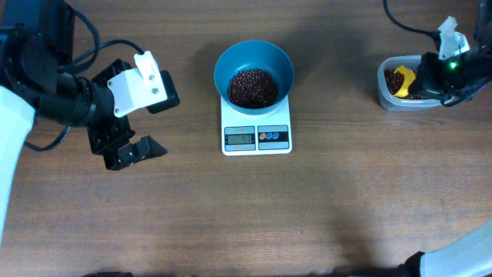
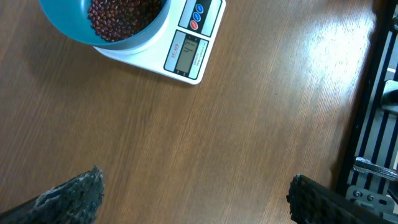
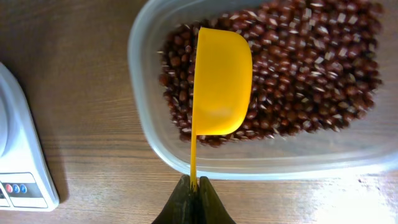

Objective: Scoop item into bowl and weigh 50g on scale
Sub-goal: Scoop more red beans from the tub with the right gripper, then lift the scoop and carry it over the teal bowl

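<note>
- the blue bowl [image 1: 254,52] sits on the white scale [image 1: 257,148] at the middle of the table, with a mound of dark red beans [image 1: 252,87] in it.
- the scale's display [image 1: 239,138] is lit, but we cannot read its figure in any view.
- the right gripper [image 3: 194,186] is clenched on the thin handle of the yellow scoop [image 3: 221,81], which lies tipped on its side in the clear tub [image 3: 143,112], well to the right of the scale.
- the scoop's yellow face is bare and rests on the loose beans in the tub [image 3: 311,62].
- the left gripper [image 2: 193,208] hangs over bare wood to the left of the scale, released, its jaws wide and holding nothing.
- we judge the step to be the scoop at the tub, either for a top-up or being put down.
- if the weight is short, the next move calls for a shallow dip and a level carry across to the bowl.
- a slow tip then keeps us from overshooting.
</note>
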### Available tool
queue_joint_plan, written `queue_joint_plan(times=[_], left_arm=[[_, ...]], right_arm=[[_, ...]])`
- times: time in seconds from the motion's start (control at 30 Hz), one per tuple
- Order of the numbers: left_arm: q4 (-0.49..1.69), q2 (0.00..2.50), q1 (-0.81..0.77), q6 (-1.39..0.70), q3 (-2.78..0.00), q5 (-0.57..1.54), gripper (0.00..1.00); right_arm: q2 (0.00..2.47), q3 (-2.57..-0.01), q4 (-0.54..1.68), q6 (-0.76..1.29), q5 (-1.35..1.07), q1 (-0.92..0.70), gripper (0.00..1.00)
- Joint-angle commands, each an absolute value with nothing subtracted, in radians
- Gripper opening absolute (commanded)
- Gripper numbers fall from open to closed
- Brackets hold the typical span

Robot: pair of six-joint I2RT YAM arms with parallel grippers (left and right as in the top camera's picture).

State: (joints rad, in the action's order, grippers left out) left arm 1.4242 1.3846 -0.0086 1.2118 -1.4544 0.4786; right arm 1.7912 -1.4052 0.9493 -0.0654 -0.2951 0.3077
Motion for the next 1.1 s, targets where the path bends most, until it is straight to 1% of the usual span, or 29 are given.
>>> queue_joint_plan(times=[0.0,0.1,0.2,0.33,0.47,0.57,0.7,0.77,0.87,0.9,0.93,1.07], left_arm=[[1.425,1.38,-0.002,1.228,-1.45,0.482,0.99],[1.425,1.38,-0.002,1.228,-1.45,0.482,0.99],[1.425,1.38,-0.002,1.228,-1.45,0.482,0.99],[1.425,1.38,-0.002,1.228,-1.45,0.482,0.99],[1.425,1.38,-0.002,1.228,-1.45,0.482,0.99],[1.425,1.38,-0.002,1.228,-1.45,0.482,0.99],[1.425,1.38,-0.002,1.228,-1.45,0.482,0.99],[1.425,1.38,-0.002,1.228,-1.45,0.482,0.99],[1.425,1.38,-0.002,1.228,-1.45,0.482,0.99],[1.425,1.38,-0.002,1.228,-1.45,0.482,0.99],[1.425,1.38,-0.002,1.228,-1.45,0.482,0.99],[1.425,1.38,-0.002,1.228,-1.45,0.482,0.99]], right_arm=[[1.779,-1.408,0.952,-0.035,-0.298,0.351,0.04],[1.779,-1.408,0.949,-0.013,-0.336,0.397,0.04],[1.779,-1.408,0.946,-0.022,-0.518,0.469,0.04],[1.779,-1.408,0.946,-0.055,-0.687,0.575,0.04],[1.779,-1.408,0.952,-0.076,-0.821,0.645,0.04],[1.779,-1.408,0.969,-0.101,-0.903,0.662,0.04],[1.779,-1.408,0.976,-0.1,-1.081,0.657,0.04],[1.779,-1.408,0.976,-0.1,-1.112,0.631,0.04],[1.779,-1.408,0.971,-0.1,-1.143,0.531,0.04],[1.779,-1.408,0.96,-0.099,-1.184,0.485,0.04],[1.779,-1.411,0.916,-0.095,-1.253,0.385,0.04],[1.779,-1.441,0.895,-0.089,-1.253,0.237,0.04]])
